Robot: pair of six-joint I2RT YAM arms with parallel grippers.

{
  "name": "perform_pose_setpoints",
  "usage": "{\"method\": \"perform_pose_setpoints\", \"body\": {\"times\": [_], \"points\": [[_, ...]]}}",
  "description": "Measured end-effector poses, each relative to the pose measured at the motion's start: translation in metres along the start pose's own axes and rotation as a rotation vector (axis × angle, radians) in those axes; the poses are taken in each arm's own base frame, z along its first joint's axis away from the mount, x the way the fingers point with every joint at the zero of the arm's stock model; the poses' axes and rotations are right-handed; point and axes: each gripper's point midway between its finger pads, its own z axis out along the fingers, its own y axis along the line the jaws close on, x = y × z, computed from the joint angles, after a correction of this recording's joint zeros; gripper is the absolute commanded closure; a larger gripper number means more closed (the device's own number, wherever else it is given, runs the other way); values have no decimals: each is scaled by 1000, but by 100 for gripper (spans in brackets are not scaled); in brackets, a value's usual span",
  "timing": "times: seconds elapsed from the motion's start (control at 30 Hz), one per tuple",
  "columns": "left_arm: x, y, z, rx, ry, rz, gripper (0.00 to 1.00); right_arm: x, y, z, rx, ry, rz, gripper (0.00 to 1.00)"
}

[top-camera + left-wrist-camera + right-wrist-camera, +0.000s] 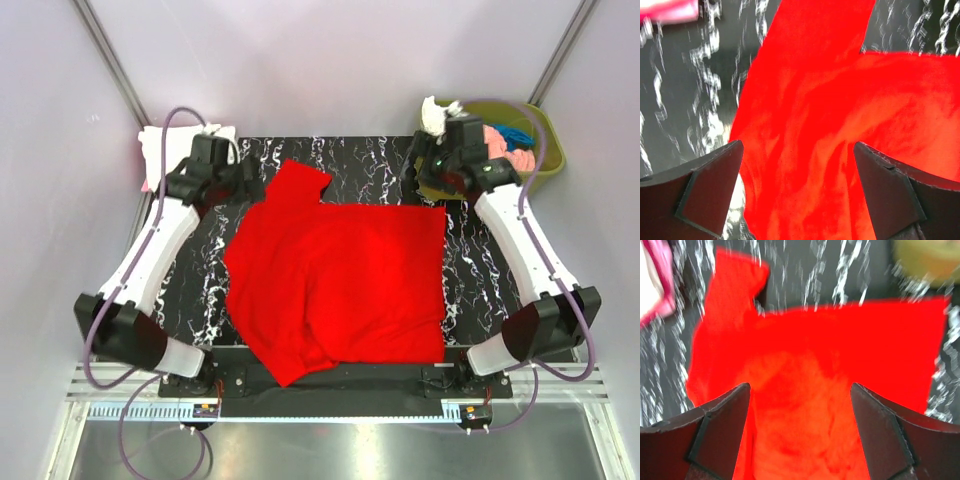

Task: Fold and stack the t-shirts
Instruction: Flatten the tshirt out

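The bright red t-shirt point(340, 280) lies spread on the black marbled table, one sleeve pointing to the back point(300, 180) and a rumpled part at the front left. My left gripper point(250, 185) hovers by the back-left sleeve, open and empty; in the left wrist view point(797, 145) the red t-shirt point(830, 110) shows between its fingers. My right gripper point(415, 165) hovers above the shirt's back-right corner, open and empty; the right wrist view point(800, 386) looks down on the red t-shirt point(815, 355). A cream-white t-shirt over a pink one point(160, 150) lies folded at the back left.
An olive-green bin point(550, 160) at the back right holds pink, teal and white cloth. It shows blurred in the right wrist view point(925, 260). The folded pile shows at the edge of both wrist views point(670, 9) point(652, 285). Grey walls enclose the table point(200, 270).
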Motion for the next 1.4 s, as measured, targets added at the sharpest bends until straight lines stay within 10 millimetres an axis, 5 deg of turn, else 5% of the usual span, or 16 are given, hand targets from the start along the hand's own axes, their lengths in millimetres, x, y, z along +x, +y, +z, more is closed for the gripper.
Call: {"method": "perform_pose_setpoints", "body": {"times": [0.1, 0.3, 0.5, 0.63, 0.77, 1.17, 1.4], "points": [[39, 6, 11, 1, 60, -45, 1, 43, 9, 11, -23, 94, -33, 12], [130, 18, 76, -36, 336, -106, 1, 109, 7, 66, 25, 311, -55, 14], [132, 15, 134, -56, 412, -109, 1, 161, -22, 140, 164, 519, -65, 16], [134, 16, 165, -72, 438, -107, 3, 185, -37, 169, 234, 610, -70, 16], [124, 19, 175, -102, 428, -103, 3, 186, -35, 194, 255, 652, -77, 16], [82, 69, 213, -249, 444, -101, 5, 140, 13, 266, 107, 553, -94, 10], [39, 83, 249, -239, 402, -51, 5, 124, 21, 282, 46, 490, -64, 4]]}}
